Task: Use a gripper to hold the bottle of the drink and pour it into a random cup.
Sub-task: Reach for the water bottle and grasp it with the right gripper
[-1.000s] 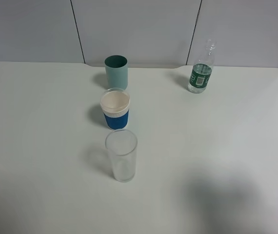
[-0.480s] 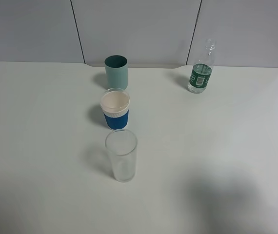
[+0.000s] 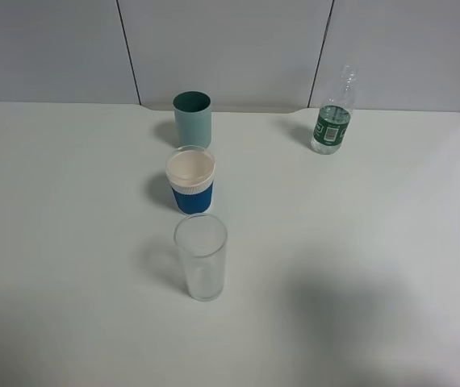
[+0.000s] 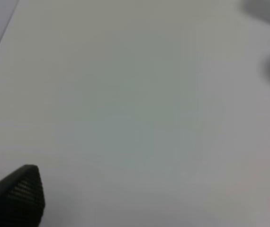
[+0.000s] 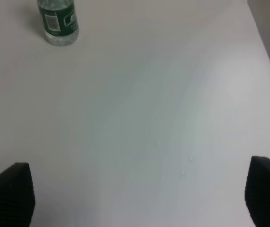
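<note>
The bottle of the drink (image 3: 332, 119), clear plastic with a dark green label and no cap, stands upright at the back right of the white table. The right wrist view shows its lower half (image 5: 58, 21), far ahead of my right gripper (image 5: 139, 194), which is open with nothing between its black fingertips (image 5: 12, 191). The pale teal cup (image 3: 192, 118) stands upright at the back centre. My left gripper (image 4: 156, 194) is open over bare table, with nothing between its fingertips (image 4: 19, 194). Neither arm appears in the exterior high view.
A white cup with a blue sleeve (image 3: 190, 180) stands just in front of the teal cup. A tall clear glass (image 3: 201, 257) stands nearer still. The three form a line. The white table (image 3: 391, 234) meets a grey panelled wall (image 3: 230, 48) behind.
Bottle, cups and glass stay put. The soft shadow on the table at the front right has shifted slightly to the left.
</note>
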### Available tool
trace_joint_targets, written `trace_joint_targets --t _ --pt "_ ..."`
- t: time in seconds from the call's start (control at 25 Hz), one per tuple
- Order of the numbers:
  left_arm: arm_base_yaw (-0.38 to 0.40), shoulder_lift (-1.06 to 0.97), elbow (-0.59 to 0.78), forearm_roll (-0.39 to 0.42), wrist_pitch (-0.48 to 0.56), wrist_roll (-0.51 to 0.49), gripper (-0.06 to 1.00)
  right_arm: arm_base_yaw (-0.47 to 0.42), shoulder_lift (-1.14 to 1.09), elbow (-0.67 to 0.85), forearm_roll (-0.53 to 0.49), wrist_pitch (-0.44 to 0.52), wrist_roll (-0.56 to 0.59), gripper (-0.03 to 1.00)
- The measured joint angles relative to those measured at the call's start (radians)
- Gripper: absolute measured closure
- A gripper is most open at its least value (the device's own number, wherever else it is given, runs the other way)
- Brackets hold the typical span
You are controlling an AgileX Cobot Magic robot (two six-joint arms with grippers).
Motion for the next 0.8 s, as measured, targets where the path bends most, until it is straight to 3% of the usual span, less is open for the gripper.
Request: trace_joint_targets --t 0.52,0.8 --pt "0.000 0.000 0.000 0.000 0.000 0.000 -0.04 0.000 0.543 -0.064 0.043 -0.195 -0.035 0.09" --pt "0.000 0.000 0.000 0.000 0.000 0.000 -0.04 0.000 0.749 -0.065 0.029 -0.355 -0.036 0.09"
